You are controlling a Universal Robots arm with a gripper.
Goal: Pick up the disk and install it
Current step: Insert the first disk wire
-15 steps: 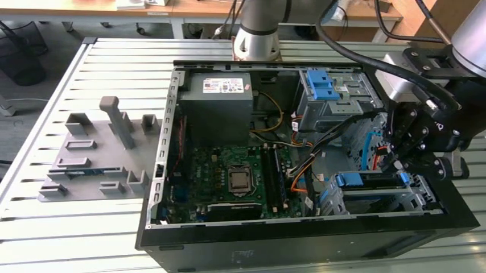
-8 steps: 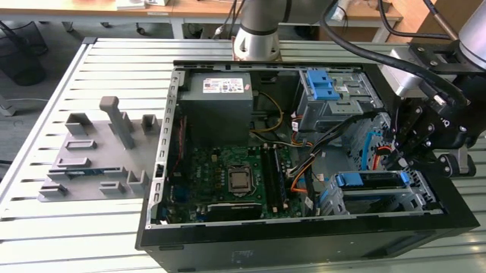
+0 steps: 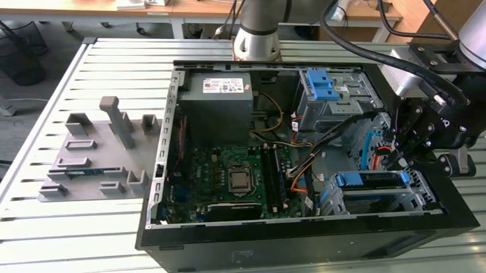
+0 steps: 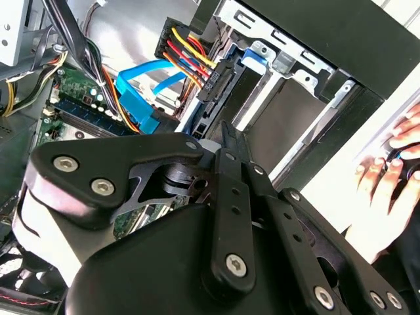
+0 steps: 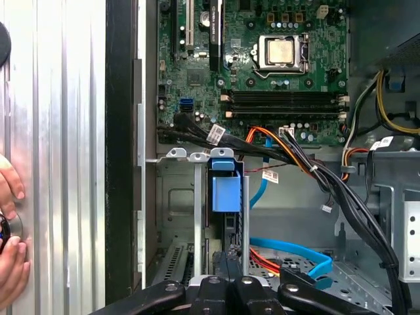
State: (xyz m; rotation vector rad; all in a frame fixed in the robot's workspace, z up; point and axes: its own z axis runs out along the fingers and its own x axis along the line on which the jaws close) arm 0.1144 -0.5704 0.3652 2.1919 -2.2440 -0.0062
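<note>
Crowding pincer [image 5: 230,279]: cables [image 5: 295,154], drive cage [image 5: 197,190]; disk [image 3: 370,181] seated in cage.

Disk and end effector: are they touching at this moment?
Cannot tell. In the first wrist view the end effector sits right at the blue-framed edge of the disk, but neither contact nor a gap shows plainly.

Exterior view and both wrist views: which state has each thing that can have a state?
Computer case: lying on its side, side panel off, inside open to view.
Disk: seated upright in the drive cage, blue frame end showing.
End effector: inside the case, close by the disk's cage.
Processor: bare, no cooler over it.
Person's hand: on the table beside the case.
</note>
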